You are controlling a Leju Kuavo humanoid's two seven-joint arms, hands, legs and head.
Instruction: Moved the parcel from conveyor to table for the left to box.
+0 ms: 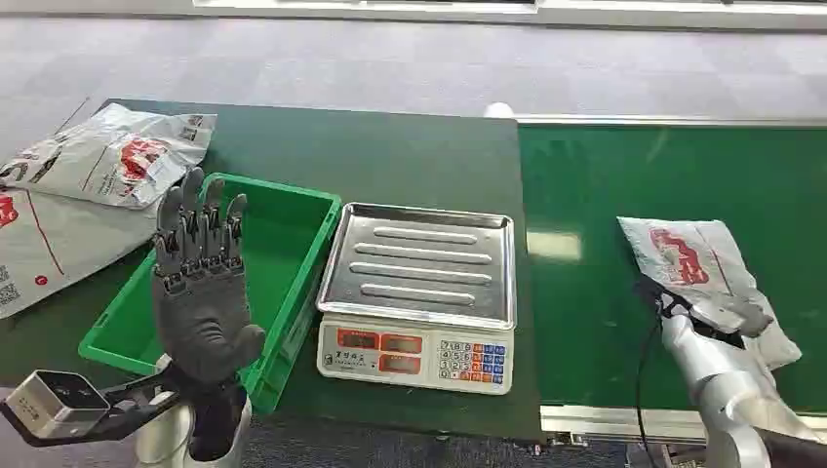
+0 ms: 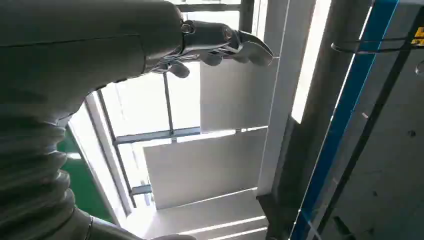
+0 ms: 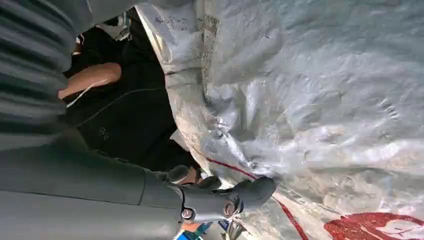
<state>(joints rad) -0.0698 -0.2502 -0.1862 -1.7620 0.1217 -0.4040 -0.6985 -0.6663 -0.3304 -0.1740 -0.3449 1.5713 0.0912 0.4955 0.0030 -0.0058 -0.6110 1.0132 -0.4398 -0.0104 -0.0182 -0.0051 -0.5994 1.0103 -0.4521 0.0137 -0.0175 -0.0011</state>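
A: So, where is the parcel [image 1: 697,268]?

B: On the green conveyor [image 1: 605,244], toward its right side, a crumpled grey bag with red print. The right robot hand [image 1: 717,317] lies on its near edge. In the right wrist view the thumb [image 3: 250,192] presses against the plastic [image 3: 320,110], and the darker fingers only rest against the bag's edge, so it is not gripped.

A: And the left robot hand [image 1: 200,283]?

B: Raised upright over the near corner of the green box [image 1: 293,283], fingers straight and slightly apart, holding nothing.

A: What else is on the table [image 1: 390,156]?

B: A scale [image 1: 419,292] just beside the box, and 2 flat bags [image 1: 88,185] at the far left.
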